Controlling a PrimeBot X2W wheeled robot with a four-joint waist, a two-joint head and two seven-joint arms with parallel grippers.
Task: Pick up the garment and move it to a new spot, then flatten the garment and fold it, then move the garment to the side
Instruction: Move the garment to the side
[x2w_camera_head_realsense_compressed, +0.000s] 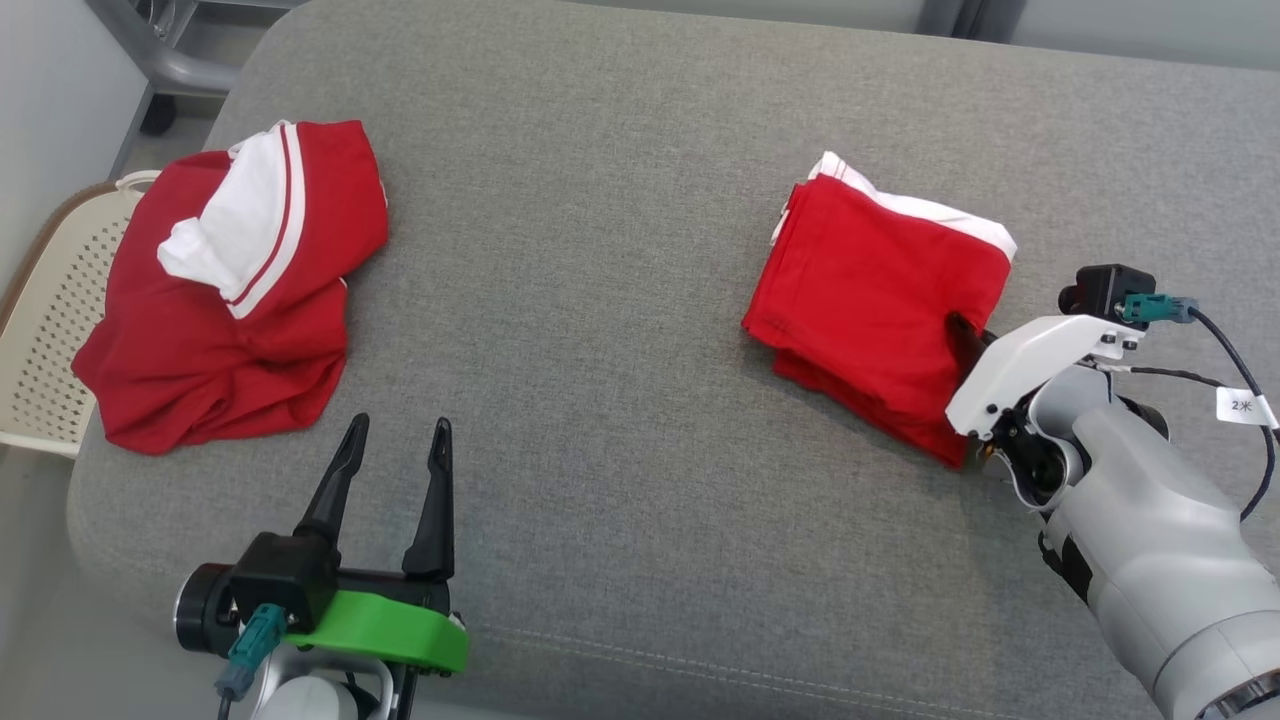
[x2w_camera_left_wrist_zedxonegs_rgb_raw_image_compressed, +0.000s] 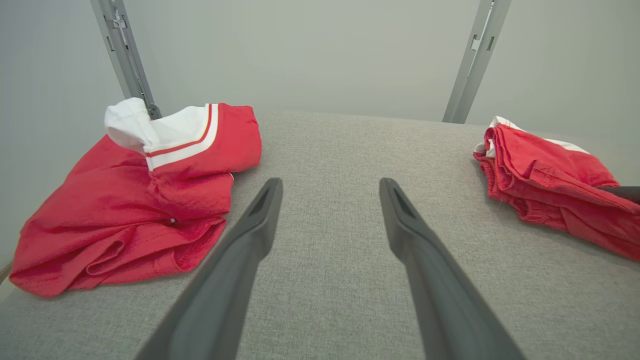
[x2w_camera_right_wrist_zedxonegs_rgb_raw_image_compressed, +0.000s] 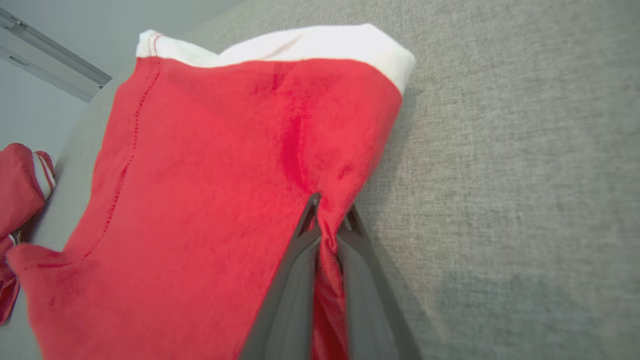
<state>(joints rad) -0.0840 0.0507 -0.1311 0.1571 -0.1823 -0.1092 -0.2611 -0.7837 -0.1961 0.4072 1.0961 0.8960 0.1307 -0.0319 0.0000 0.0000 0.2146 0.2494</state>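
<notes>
R gripper (x2w_camera_right_wrist_zedxonegs_rgb_raw_image_compressed: 330, 209) tight on folded garment (x2w_camera_head_realsense_compressed: 880, 290)

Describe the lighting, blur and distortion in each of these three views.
Head view: soft even light, sharp, faint shadows beneath the crumpled garment. Left wrist view: wide-angle stretch on the left gripper, its fingers softening toward the bottom edge. Right wrist view: right gripper blurred up close where it pinches the folded garment; a dim shadow on the cushion.

Right gripper (x2w_camera_right_wrist_zedxonegs_rgb_raw_image_compressed: 327, 220): fingers pinched on a fold of the red garment (x2w_camera_right_wrist_zedxonegs_rgb_raw_image_compressed: 210, 190).
Surface: grey fabric (x2w_camera_right_wrist_zedxonegs_rgb_raw_image_compressed: 500, 150).
Far left: more red cloth (x2w_camera_right_wrist_zedxonegs_rgb_raw_image_compressed: 20, 190).
</notes>
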